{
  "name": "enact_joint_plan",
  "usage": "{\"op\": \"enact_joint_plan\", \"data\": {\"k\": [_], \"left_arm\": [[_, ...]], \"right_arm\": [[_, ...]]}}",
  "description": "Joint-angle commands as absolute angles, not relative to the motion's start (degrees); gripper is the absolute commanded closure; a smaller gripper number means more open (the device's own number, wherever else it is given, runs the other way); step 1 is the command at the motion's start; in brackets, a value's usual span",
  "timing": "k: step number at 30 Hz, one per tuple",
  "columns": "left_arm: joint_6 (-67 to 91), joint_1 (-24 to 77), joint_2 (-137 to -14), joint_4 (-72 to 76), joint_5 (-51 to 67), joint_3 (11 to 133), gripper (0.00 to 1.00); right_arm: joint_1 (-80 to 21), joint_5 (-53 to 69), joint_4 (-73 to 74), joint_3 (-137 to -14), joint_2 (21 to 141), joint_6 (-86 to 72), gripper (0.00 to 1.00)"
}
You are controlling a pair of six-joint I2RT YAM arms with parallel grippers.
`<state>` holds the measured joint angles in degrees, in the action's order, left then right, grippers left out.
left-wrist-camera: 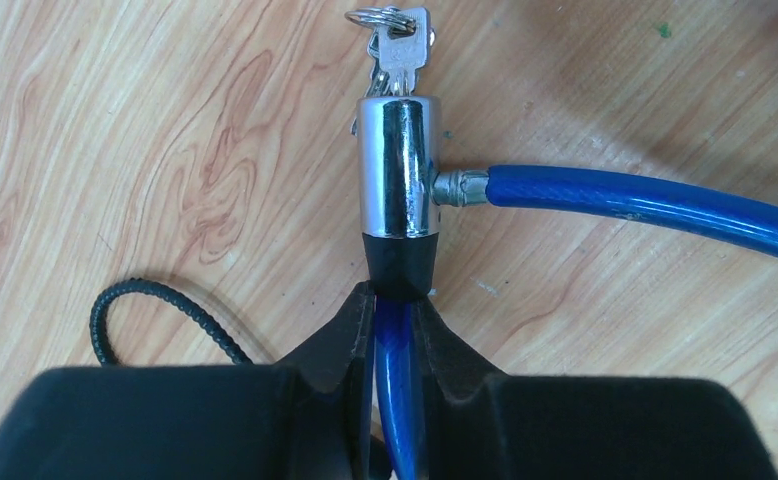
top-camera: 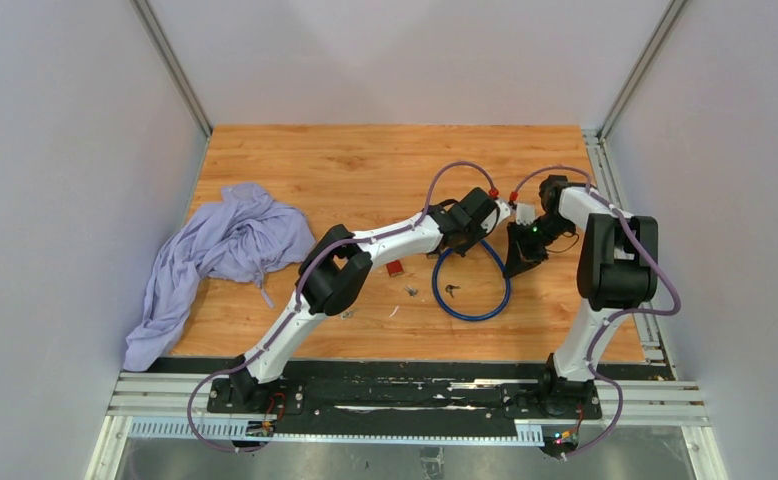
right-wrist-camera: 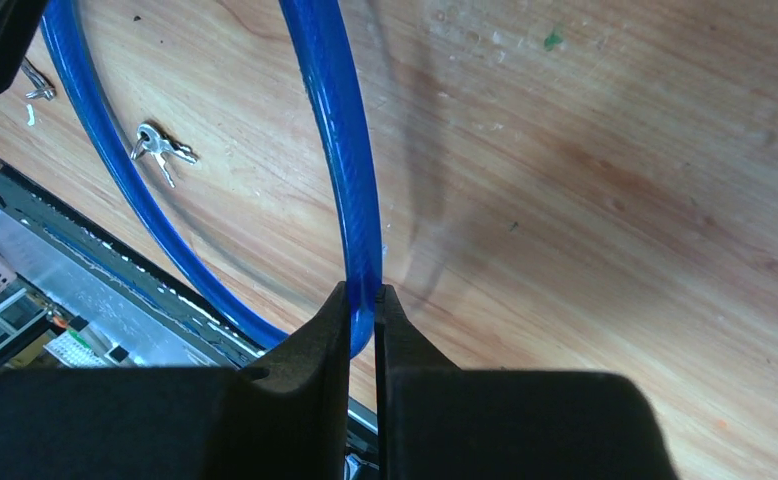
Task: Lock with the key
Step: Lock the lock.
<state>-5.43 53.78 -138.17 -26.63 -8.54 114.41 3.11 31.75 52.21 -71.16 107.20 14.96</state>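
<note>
A chrome lock cylinder (left-wrist-camera: 397,165) lies on the wooden table with a key (left-wrist-camera: 401,45) on a ring pushed into its far end. The blue cable (left-wrist-camera: 645,200) enters its right side through a metal tip. A black collar (left-wrist-camera: 397,265) joins its near end. My left gripper (left-wrist-camera: 395,302) is shut on the blue cable just behind that collar. My right gripper (right-wrist-camera: 363,296) is shut on another stretch of the cable loop (right-wrist-camera: 337,120). In the top view the loop (top-camera: 475,316) lies between both grippers, left (top-camera: 490,222) and right (top-camera: 518,262).
Spare keys (right-wrist-camera: 160,145) lie inside the loop, also seen in the top view (top-camera: 450,291), with another small bunch (top-camera: 410,291) and a red item (top-camera: 395,268) beside it. A purple cloth (top-camera: 225,245) lies at the left. A black coiled wire (left-wrist-camera: 155,300) crosses the table.
</note>
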Motion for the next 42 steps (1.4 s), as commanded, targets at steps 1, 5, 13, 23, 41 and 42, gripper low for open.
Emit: {"op": "enact_joint_plan", "data": {"k": [1, 5, 13, 23, 41, 42], "left_arm": [[-5.4, 55.6, -136.8, -27.4, -3.9, 113.9, 1.00], [-4.9, 55.9, -136.9, -27.7, -3.7, 113.7, 1.00], [-3.9, 55.9, -136.4, -27.7, -5.5, 113.0, 1.00], [-2.8, 55.9, -137.0, -28.5, -7.0, 114.3, 1.00], [-2.7, 54.4, -130.2, -28.6, -6.6, 112.7, 1.00], [-2.4, 54.2, -129.4, -28.2, -5.9, 111.8, 1.00]], "right_arm": [[2.2, 37.4, 47.4, -72.9, 108.1, 13.0, 0.99], [2.2, 37.4, 43.7, -71.5, 107.4, 12.0, 0.99], [2.1, 34.1, 36.8, -67.6, 106.7, 10.5, 0.87], [0.8, 31.6, 29.2, -62.0, 102.9, 8.1, 0.73], [-0.2, 38.7, 22.4, -63.9, 101.8, 7.4, 0.99], [-0.2, 39.4, 22.1, -64.0, 101.2, 8.1, 0.99]]}}
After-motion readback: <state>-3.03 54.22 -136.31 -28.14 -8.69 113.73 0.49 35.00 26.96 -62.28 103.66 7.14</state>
